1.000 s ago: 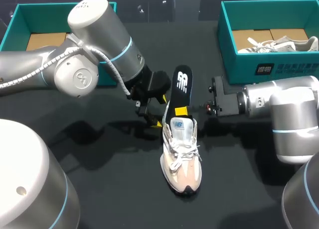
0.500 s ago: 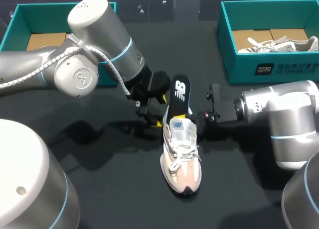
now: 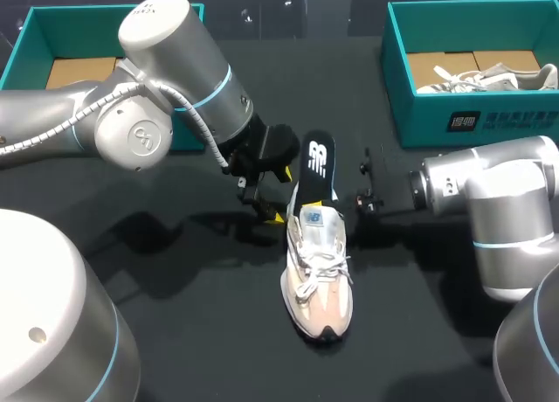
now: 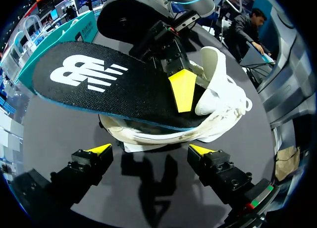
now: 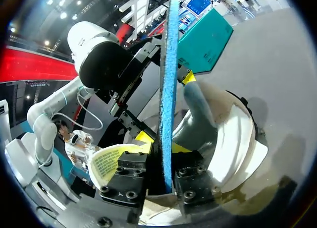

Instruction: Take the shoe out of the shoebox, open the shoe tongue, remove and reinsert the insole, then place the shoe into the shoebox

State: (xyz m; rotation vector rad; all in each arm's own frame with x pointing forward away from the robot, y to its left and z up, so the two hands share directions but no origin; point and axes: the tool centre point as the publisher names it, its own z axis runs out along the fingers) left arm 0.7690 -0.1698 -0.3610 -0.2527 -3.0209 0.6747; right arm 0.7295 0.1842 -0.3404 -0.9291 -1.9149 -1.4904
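Observation:
A white and beige shoe [image 3: 319,275] stands on the black table, toe toward me. A black insole [image 3: 318,164] with a white logo sticks up out of its heel opening, front end inside the shoe. My right gripper [image 5: 161,141] reaches into the heel from the right. The insole's blue edge [image 5: 166,84] stands between its fingers, which are narrowly open, with a thin gap on one side. My left gripper [image 4: 151,149] hangs wide open just left of the heel [image 4: 148,134], beside the insole [image 4: 94,79], holding nothing. One yellow finger [image 4: 182,89] of the right gripper lies on the insole.
A teal shoebox [image 3: 454,114] at the back right holds a second pale shoe [image 3: 489,77]. Another teal box [image 3: 26,44] with a cardboard floor stands at the back left. My left arm [image 3: 166,96] crosses the table's left half.
My right arm has moved left, toward the shoe. The insole has sunk lower into the shoe and leans less high. The right fingers have eased apart. The left arm has kept still.

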